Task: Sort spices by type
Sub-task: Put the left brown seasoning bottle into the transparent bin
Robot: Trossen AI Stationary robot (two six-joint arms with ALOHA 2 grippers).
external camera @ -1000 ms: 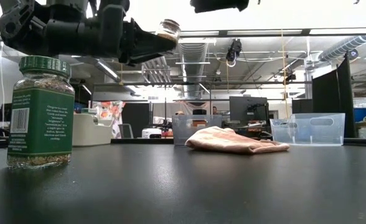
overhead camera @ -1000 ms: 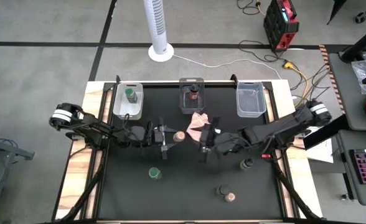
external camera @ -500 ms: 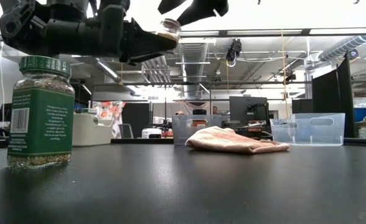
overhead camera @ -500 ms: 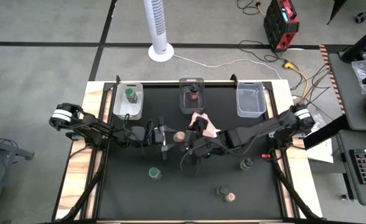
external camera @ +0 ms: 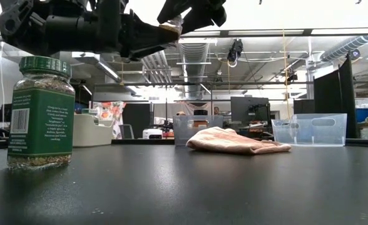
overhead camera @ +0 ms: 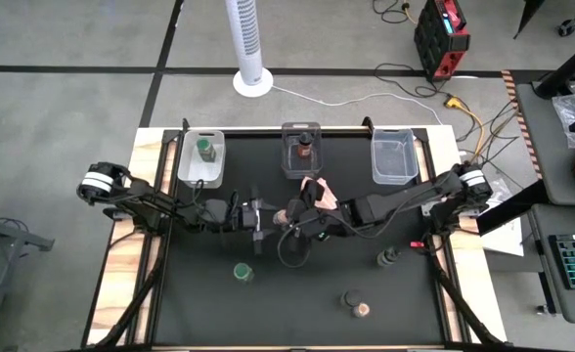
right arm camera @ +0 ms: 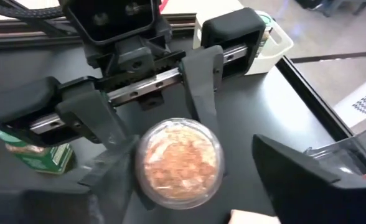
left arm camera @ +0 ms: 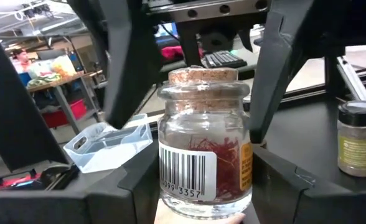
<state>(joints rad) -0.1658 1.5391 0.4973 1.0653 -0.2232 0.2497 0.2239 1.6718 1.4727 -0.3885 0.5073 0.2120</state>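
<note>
My left gripper (overhead camera: 274,214) is shut on a small clear spice jar (left arm camera: 205,149) with a cork lid and red threads inside, held high over the table's middle. My right gripper (overhead camera: 297,212) is open; its fingers (left arm camera: 281,68) stand on either side of the jar's cork top (right arm camera: 178,163), and I see no touch. A green-lidded jar (overhead camera: 242,273) stands on its base near the front. A dark-lidded jar (overhead camera: 388,257) and two more jars (overhead camera: 356,304) stand to the right. My left gripper pinches the jar's lower body (left arm camera: 170,202) between its two fingers, which come level from the table's left. The jar stands upright in the hold, lifted clear of the table.
Three clear bins line the far edge: the left bin (overhead camera: 189,167) holds a green-lidded jar, the middle bin (overhead camera: 289,166) a brown-lidded one, and the right bin (overhead camera: 393,161) shows none. A pink cloth (overhead camera: 322,192) lies behind the grippers, partly under the right arm.
My right gripper has swung toward the table's left, up to the jar held by my left gripper, and its open fingers now stand on either side of the cork top. The jar has stayed where it was.
</note>
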